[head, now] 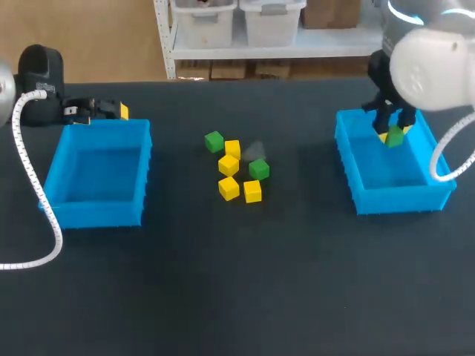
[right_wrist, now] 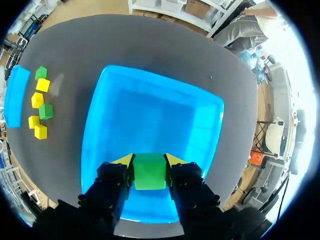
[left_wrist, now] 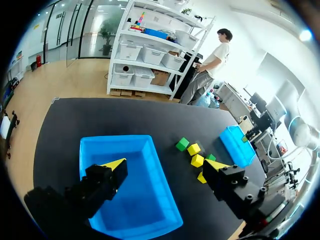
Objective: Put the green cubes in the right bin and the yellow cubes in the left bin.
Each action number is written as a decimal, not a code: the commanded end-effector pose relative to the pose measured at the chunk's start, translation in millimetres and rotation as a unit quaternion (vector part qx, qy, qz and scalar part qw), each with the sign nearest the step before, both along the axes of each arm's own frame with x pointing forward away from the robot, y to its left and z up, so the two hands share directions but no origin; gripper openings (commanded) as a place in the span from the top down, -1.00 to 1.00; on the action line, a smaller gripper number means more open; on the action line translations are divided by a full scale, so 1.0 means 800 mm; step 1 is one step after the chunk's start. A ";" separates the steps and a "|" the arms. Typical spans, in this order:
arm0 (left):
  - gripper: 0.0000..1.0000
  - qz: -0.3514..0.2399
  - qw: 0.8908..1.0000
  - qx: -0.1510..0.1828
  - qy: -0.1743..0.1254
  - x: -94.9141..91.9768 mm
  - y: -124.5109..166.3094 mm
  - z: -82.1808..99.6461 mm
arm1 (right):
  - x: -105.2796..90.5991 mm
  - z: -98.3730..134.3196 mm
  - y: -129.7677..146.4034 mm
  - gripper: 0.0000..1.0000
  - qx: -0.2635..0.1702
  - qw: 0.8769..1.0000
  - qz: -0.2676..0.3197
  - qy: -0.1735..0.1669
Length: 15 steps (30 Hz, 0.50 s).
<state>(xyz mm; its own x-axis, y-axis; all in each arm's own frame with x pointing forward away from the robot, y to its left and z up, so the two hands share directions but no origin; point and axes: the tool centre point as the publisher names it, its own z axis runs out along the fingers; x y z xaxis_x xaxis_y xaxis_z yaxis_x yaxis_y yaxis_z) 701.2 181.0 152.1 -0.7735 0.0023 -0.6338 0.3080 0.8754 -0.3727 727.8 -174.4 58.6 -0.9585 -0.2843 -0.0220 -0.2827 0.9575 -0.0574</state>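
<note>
At nine o'clock, our left jaws stand open by the left bin (head: 100,211). Six loose cubes (head: 228,165) lie at the centre of the desk (head: 237,289). At three o'clock, our right jaws grip a green cube (head: 395,138) above the right bin (head: 401,200), well inside its walls; a drop would land in the bin.

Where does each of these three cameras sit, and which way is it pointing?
Head view: fixed above and behind the robot, looking down on the table; left arm and right arm enter from the sides.
Left wrist view: on the left wrist, looking along the open left gripper at the left bin.
Right wrist view: on the right wrist, looking past the right gripper, shut on a green cube, into the right bin.
Shared: all three show the loose cubes between the bins.
</note>
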 end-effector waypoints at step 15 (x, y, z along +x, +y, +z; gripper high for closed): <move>-1.00 -0.003 1.000 -0.004 -0.003 0.000 0.002 -0.002 | 0.003 0.015 0.018 -1.00 0.017 0.996 0.030 -0.085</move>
